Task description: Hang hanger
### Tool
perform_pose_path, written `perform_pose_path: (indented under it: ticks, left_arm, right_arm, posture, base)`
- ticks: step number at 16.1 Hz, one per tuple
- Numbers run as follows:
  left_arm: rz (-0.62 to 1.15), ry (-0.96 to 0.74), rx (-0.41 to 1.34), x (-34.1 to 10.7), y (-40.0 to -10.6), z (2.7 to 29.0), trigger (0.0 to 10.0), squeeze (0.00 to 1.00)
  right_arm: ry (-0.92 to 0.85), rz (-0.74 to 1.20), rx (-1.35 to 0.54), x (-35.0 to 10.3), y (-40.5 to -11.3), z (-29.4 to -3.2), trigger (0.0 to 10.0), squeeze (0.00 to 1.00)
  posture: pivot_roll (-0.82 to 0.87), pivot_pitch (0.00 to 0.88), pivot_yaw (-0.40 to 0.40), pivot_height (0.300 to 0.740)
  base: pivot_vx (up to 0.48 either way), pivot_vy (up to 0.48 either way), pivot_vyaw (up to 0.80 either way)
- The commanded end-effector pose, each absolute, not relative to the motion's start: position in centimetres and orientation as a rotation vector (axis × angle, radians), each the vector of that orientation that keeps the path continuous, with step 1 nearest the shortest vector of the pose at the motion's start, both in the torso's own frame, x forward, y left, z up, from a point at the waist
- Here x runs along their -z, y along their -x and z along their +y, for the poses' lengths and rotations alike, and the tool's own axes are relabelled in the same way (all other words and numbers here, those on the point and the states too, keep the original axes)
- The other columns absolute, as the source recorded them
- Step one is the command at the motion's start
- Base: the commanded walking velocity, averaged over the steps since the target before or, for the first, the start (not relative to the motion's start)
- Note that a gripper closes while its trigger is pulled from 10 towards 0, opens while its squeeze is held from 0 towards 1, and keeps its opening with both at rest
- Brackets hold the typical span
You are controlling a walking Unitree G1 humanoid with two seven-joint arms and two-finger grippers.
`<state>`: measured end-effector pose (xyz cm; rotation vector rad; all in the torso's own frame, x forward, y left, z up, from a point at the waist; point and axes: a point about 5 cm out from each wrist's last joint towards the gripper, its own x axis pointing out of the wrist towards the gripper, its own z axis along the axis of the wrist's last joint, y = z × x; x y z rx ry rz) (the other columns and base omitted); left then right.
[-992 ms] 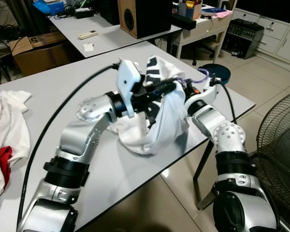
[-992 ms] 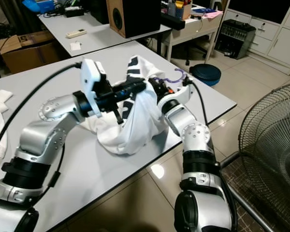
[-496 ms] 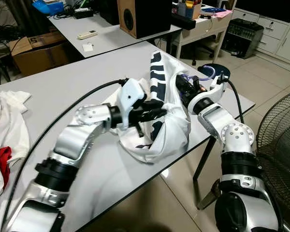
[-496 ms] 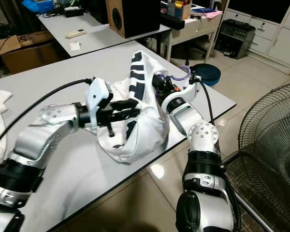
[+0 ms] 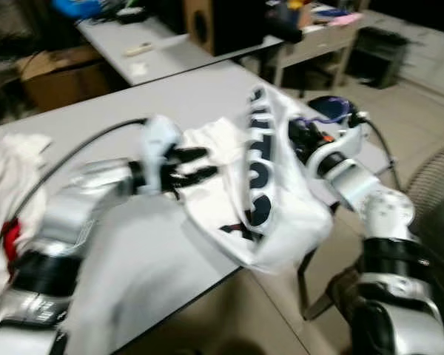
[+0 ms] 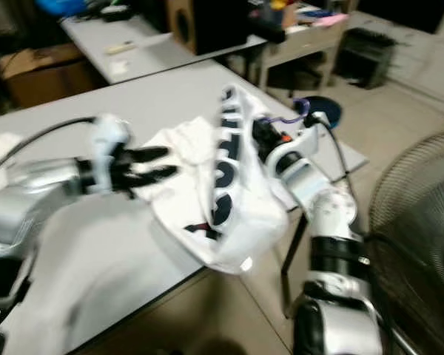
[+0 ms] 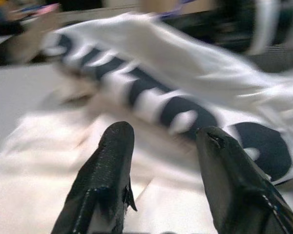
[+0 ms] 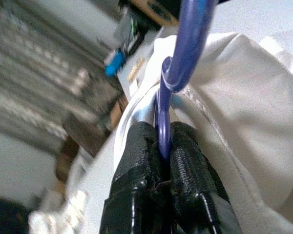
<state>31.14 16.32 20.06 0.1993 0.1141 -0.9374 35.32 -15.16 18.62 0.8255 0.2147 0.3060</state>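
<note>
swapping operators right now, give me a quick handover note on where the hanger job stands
Right gripper: jaws shut on the purple hanger, held up above the table's far right corner, with the white shirt draped on it.
Left gripper: jaws open, holding nothing, at the shirt's left side over the grey table.
Done: the shirt looks threaded onto the hanger and mostly lifted; its lower part hangs past the table edge.
Left: carry it to a rail and hook it on; none is in view. The head views are blurred.
</note>
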Motion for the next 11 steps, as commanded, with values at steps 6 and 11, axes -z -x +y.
perform_pose_path:
  ticks: [6, 11]
  left_arm:
    - [0.085, -0.116, 0.757, -19.9, -28.2, 18.9, 10.0, 1.0]
    - [0.071, -0.005, 0.767, -20.8, -25.8, 18.7, 10.0, 1.0]
  right_arm:
    - [-0.616, 0.214, -0.516, -21.3, -31.5, -15.1, 10.0, 0.0]
    - [-0.787, 0.132, -0.661, -23.1, -29.1, -16.6, 10.0, 0.0]
  posture:
    - [0.02, 0.0, 0.025, 0.74]
    - [0.02, 0.0, 0.017, 0.74]
  base:
    - [0.0, 0.0, 0.8]
    - [0.0, 0.0, 0.8]
